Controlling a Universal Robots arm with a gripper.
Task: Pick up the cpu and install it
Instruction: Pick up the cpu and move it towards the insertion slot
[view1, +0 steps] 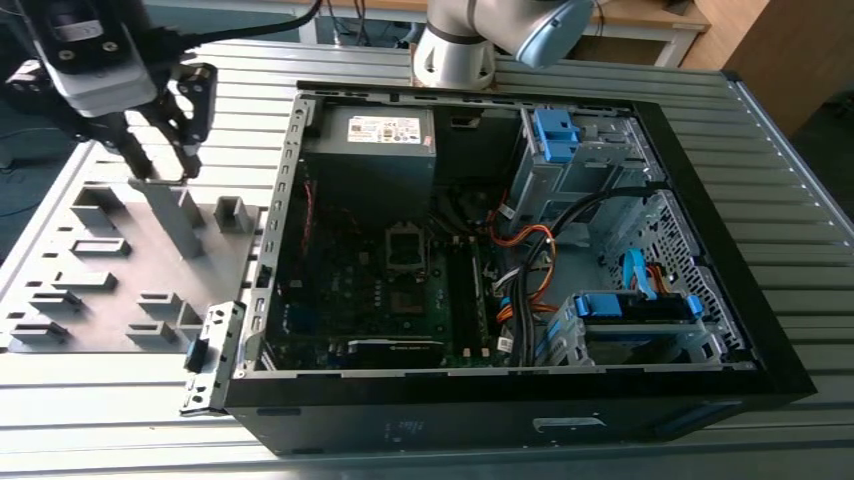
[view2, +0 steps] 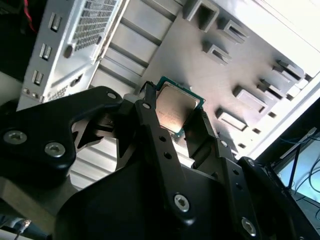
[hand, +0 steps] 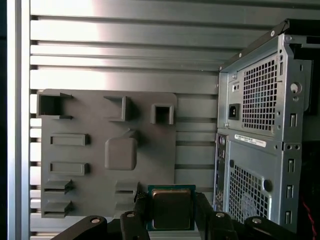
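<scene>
**Computer case** (view1: 747, 330): lies open side up at the middle of the bench (view1: 801, 200). Contents:
- a dark mainboard (view1: 360, 290) with a square socket (view1: 407, 248) near its centre;
- a grey box with a white label (view1: 376, 140), toward the bench's far edge;
- blue-fronted drive cages (view1: 554, 135) along the side at the exterior view's right;
- orange and black cables (view1: 523, 240) running between board and cages.

**Holder plate** (hand: 100, 150): grey, with moulded pockets and raised posts. It lies flat on the bench just beside the case, toward the bench edge at the exterior view's left.

**Gripper** (view1: 167, 168): positioned over the far part of the holder plate. In both wrist views the black fingers (hand: 139, 210) are clenched on two opposite edges of the cpu (hand: 171, 207). Its dull silver top and green border face the cameras. The cpu appears to hang clear of the plate, though the views do not settle this.

**Bench**: ribbed aluminium profiles, pale grey. The arm's white base (view1: 454, 55) stands at the far edge, behind the case.

**Room**: a wood-coloured panel (view1: 774, 50) and dark hanging cords (view1: 358, 25) lie beyond the far edge.
</scene>
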